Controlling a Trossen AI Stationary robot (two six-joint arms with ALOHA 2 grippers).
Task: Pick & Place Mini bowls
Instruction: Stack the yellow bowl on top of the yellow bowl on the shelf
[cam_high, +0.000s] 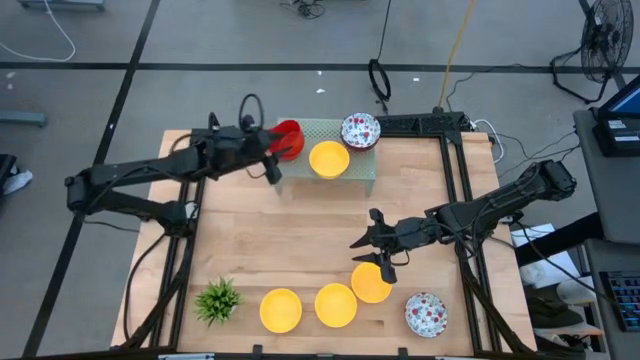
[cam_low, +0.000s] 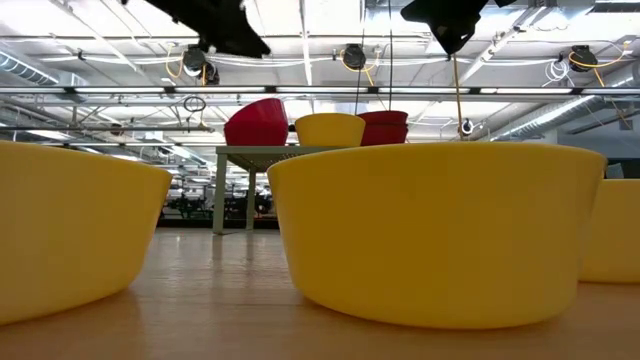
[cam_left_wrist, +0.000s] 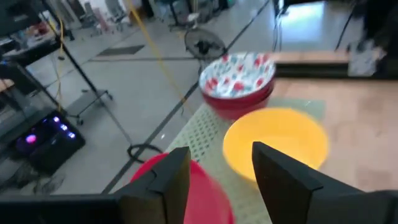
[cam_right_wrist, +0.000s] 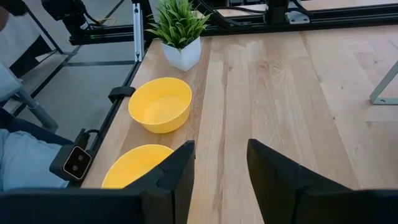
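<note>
My left gripper (cam_high: 270, 158) (cam_left_wrist: 221, 171) hangs open over the green rack (cam_high: 362, 172) at the table's far edge. A red mini bowl (cam_high: 288, 138) (cam_left_wrist: 202, 193) sits tilted on the rack (cam_low: 257, 122) just below its fingers. A yellow bowl (cam_high: 329, 158) (cam_left_wrist: 277, 140) and a speckled bowl (cam_high: 361, 130) (cam_left_wrist: 239, 71) stacked in a red one also stand on the rack. My right gripper (cam_high: 375, 255) (cam_right_wrist: 221, 168) is open above the bare table, near three yellow bowls (cam_high: 371, 283) (cam_high: 336, 305) (cam_high: 281, 310).
A speckled bowl (cam_high: 426, 314) lies at the near right corner and a small green plant (cam_high: 217, 298) (cam_right_wrist: 180, 28) at the near left. Bare wood stretches across the table's middle (cam_high: 300, 220). Metal frame rails (cam_high: 455, 170) run along both sides.
</note>
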